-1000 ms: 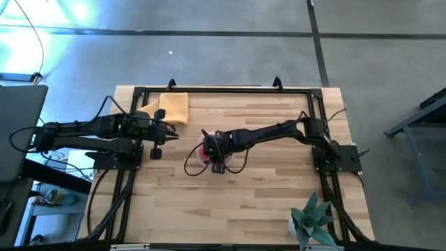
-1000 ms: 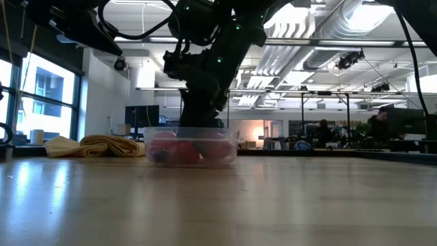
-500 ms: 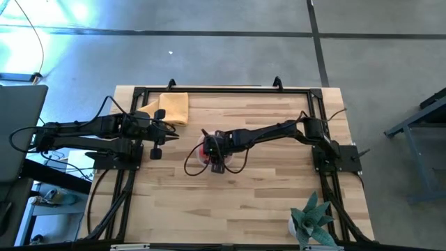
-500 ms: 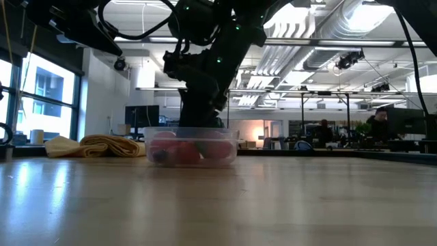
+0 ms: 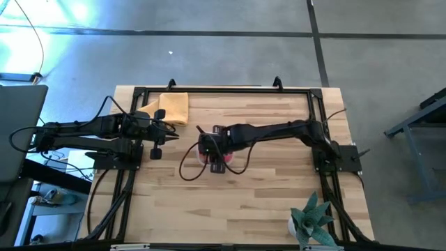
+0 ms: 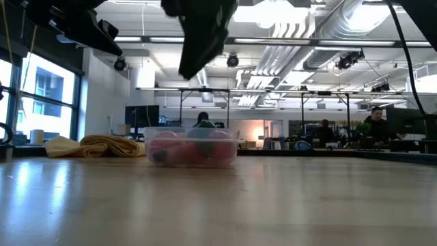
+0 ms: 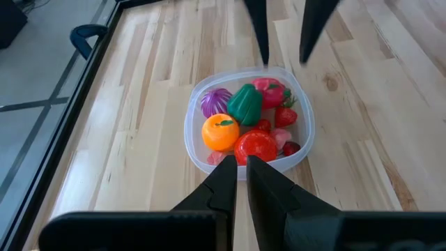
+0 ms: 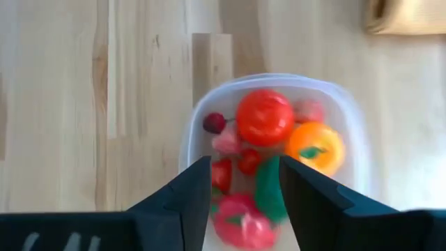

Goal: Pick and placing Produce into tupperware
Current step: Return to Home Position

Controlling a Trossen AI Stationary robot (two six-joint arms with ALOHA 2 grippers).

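Tupperware [image 8: 279,79] under right gripper [image 8: 244,171] holds one orange [image 8: 315,148], one tomato [image 8: 265,116].

Grey concrete floor [image 5: 209,63]; ceiling ducts [image 6: 321,31]; bright window [image 6: 42,92]; monitor [image 6: 141,116] beyond.

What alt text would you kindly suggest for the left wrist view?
A clear tub on the wooden table holds colourful toy produce. The open right gripper hangs above it; the shut left gripper points at it.

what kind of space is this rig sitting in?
Probably an open-plan lab or office: exposed ceiling ducts, monitors on desks, and a person in the room beyond the wooden table.
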